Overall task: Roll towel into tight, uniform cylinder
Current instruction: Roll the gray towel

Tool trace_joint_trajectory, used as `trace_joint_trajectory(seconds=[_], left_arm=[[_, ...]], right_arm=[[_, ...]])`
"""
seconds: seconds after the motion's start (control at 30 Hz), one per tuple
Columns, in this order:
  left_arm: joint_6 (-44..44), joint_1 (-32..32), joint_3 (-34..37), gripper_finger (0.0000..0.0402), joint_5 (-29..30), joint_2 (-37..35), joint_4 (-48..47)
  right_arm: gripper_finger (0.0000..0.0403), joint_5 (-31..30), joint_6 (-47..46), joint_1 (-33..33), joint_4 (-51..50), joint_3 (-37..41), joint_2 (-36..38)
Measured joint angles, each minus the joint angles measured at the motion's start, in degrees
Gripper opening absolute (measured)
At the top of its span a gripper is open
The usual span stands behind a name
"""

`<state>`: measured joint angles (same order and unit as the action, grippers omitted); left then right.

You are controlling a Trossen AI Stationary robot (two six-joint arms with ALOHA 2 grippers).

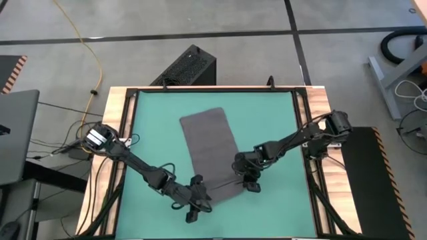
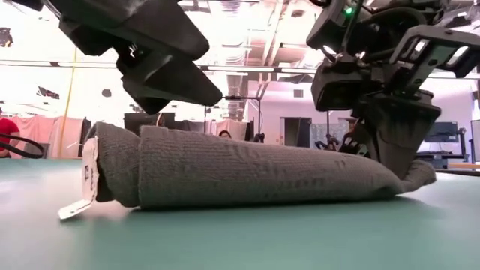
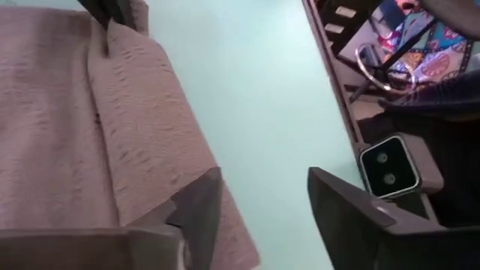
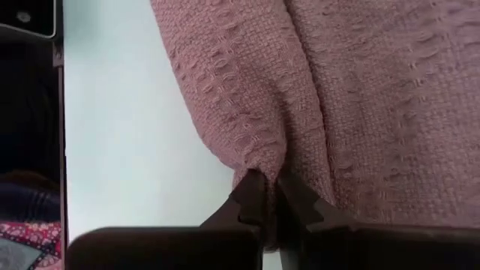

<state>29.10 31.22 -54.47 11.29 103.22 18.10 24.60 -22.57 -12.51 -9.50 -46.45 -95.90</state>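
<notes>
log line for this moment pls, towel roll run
phase: first roll at near end | towel: near end rolled, rest flat on green mat | left gripper: open at roll's end | right gripper: shut on towel edge

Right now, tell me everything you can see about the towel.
The towel is a dark grey, soft, textured cloth lying lengthwise on the green mat. Its near end is turned over into a loose, low roll, and the rest lies flat. A small white tag hangs from one corner of the roll. The right gripper is shut, pinching its rolled edge. The left gripper is open at the other corner, one finger over the cloth.
</notes>
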Motion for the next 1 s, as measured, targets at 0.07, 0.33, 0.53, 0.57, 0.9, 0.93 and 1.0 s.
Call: trace_joint_trajectory(seconds=[0.07, 0.33, 0.53, 0.57, 0.9, 0.93, 1.0], left_arm=[[-0.2, 0.0, -1.22, 0.0208, 0.44, 0.04, -2.95], [-1.57, 0.18, -9.08, 0.0268, 5.82, 0.04, -19.63], [-1.38, 1.27, -11.4, 0.0271, 7.02, 4.94, -20.93], [-1.44, 1.3, -12.29, 0.0271, 7.01, 6.24, -21.74], [3.57, 0.42, -21.26, 0.026, 8.63, 12.46, -40.48], [3.89, 0.42, -21.46, 0.0253, 8.67, 12.93, -40.81], [5.33, 0.37, -21.57, 0.0228, 8.53, 13.22, -42.37]], right_arm=[[0.0032, -0.02, -0.09, 0.22, 0.0, -0.01, 0.0], [0.0032, 0.22, -1.17, 0.24, 0.09, -0.05, 0.04], [0.0031, 0.42, -2.94, 0.49, 0.39, -0.1, 0.09], [0.0031, 0.54, -3.02, 0.61, 0.56, -0.11, 0.09], [0.0032, 1.24, -6.03, 1.05, 0.73, -0.16, 0.13], [0.0032, 1.25, -6.51, 1.04, 0.71, -0.16, 0.15], [0.0032, 1.43, -7.36, 0.89, 0.72, -0.16, 0.15]])
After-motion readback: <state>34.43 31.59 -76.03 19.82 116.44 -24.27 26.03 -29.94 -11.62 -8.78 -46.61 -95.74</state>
